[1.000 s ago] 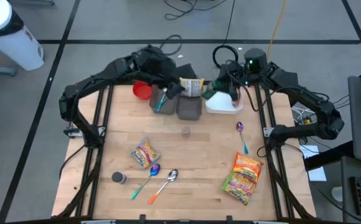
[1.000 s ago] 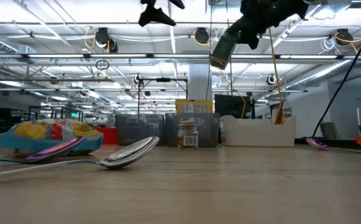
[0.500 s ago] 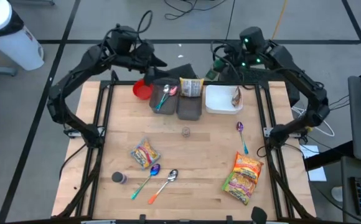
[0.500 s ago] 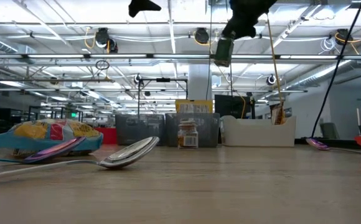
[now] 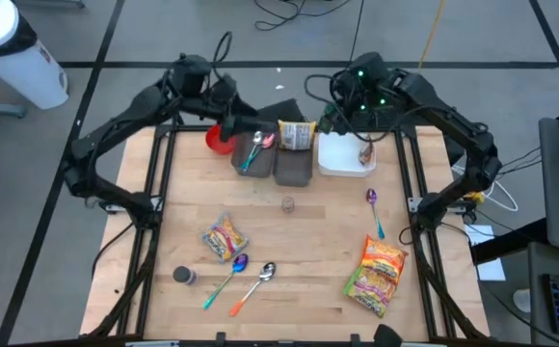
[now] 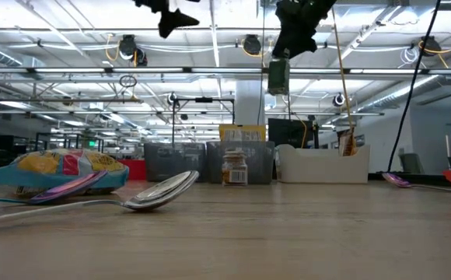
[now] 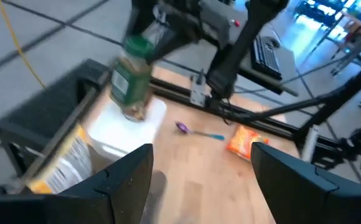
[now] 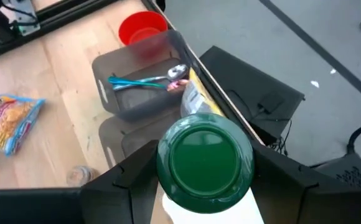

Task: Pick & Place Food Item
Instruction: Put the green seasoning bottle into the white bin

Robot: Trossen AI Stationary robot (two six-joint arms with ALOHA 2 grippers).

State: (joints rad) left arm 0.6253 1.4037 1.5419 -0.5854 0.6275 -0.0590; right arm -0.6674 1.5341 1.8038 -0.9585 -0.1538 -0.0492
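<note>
the right fingers (image 8: 205, 186) clamp a green-lidded jar (image 8: 205, 163), hoisted near the high view's top centre above the white bin (image 5: 342, 159). carrying step; next it likely needs lowering into a bin. the left fingers (image 7: 199, 180), upper left, gape with nothing held, over the bench (image 5: 299, 241).

Place: a large open-plan robotics lab or industrial workspace.
Ceiling: exposed pipes and ducts (image 6: 132, 74) are running across the top of the low view.
Floor: grey concrete with black tape lines (image 5: 96, 64) is showing along the high view's upper edge.
Workstation: a keyboard (image 7: 269, 55) is sitting at upper right in the left wrist view.
Cables: loose cables (image 5: 289, 12) are lying on the floor.
</note>
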